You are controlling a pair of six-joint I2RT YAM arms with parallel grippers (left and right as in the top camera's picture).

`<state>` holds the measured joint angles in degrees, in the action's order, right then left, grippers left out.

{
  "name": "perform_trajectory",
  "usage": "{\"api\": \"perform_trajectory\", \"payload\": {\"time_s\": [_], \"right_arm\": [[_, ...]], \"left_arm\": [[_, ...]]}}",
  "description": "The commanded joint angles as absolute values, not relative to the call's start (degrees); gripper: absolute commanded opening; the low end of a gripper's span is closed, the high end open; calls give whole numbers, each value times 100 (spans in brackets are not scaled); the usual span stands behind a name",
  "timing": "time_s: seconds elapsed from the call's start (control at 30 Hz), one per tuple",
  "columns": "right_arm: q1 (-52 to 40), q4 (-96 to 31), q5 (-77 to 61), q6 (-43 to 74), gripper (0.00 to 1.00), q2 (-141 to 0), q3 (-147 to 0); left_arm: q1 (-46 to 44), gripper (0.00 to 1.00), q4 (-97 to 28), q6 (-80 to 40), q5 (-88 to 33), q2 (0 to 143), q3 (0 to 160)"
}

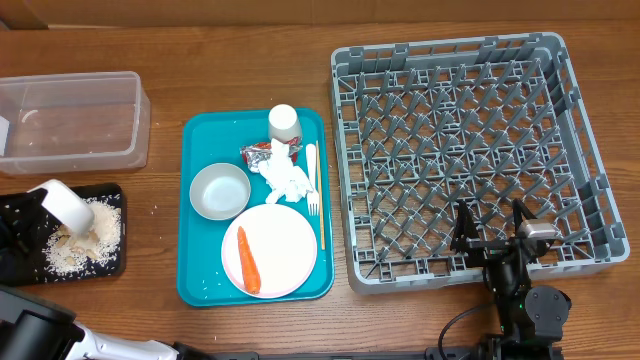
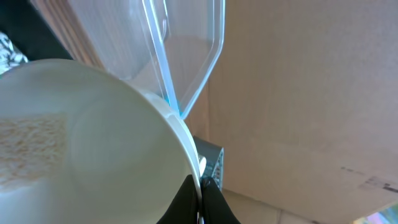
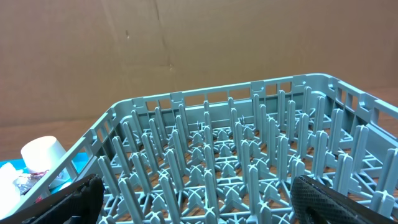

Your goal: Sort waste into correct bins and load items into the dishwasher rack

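Observation:
My left gripper (image 1: 38, 203) (image 2: 200, 200) is shut on the rim of a white bowl (image 1: 64, 204) (image 2: 93, 137), which is tipped over the black tray (image 1: 112, 262). Beige grain scraps (image 1: 78, 240) lie heaped in that tray. The clear tub (image 1: 70, 120) (image 2: 186, 62) stands behind it. On the teal tray (image 1: 195, 285) are a second white bowl (image 1: 220, 190), a pink plate (image 1: 280, 245) with a carrot (image 1: 247, 260), a napkin (image 1: 285, 180), a wrapper (image 1: 266, 152), a cup (image 1: 284, 122) (image 3: 43, 152), a fork (image 1: 311, 182) and a stick (image 1: 321, 215). My right gripper (image 1: 492, 228) (image 3: 199, 199) hangs open over the front of the grey rack (image 1: 470, 150) (image 3: 249, 155).
A few stray grains dot the wooden table between the black tray and the teal tray. Brown cardboard walls stand behind the table in both wrist views. The rack holds only its upright pegs.

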<state>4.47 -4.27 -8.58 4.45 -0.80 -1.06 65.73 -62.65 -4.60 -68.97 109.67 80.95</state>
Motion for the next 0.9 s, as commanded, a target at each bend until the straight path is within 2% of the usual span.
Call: {"api": "perform_trajectory", "payload": {"time_s": [0.0,0.07,0.13,0.2,0.3,0.4,0.47,0.7,0.8,0.87], "right_arm": [[469,-397,-814,425,100,-16,-45],[469,-397,-814,425,100,-16,-45],[469,-397,-814,425,100,-16,-45],[469,-397,-814,425,100,-19,-45],[469,-397,-814,425,100,-19,-45],[469,-397,-814,425,100,-19,-45],[469,-397,-814,425,100,-19,-45],[469,-397,-814,425,100,-19,-45],[469,-397,-814,425,100,-19,-45],[469,-397,-814,425,100,-19,-45]], "left_arm": [[6637,4,-6337,-593,-7306,11026,8103],[6641,5,-6145,-464,-7303,11026,8103],[6646,4,-6191,-1127,-6842,11026,8101],[6646,4,-6176,-878,-7179,11026,8101],[6674,4,-6296,-1004,-6864,11026,8101],[6689,5,-6108,-368,-7308,11026,8103],[6735,4,-6173,-1127,-6646,11028,8101],[6748,4,-6128,-456,-7279,11028,8101],[6753,4,-6101,-834,-6871,11028,8101],[6755,4,-6005,-541,-7253,11028,8101]]}}
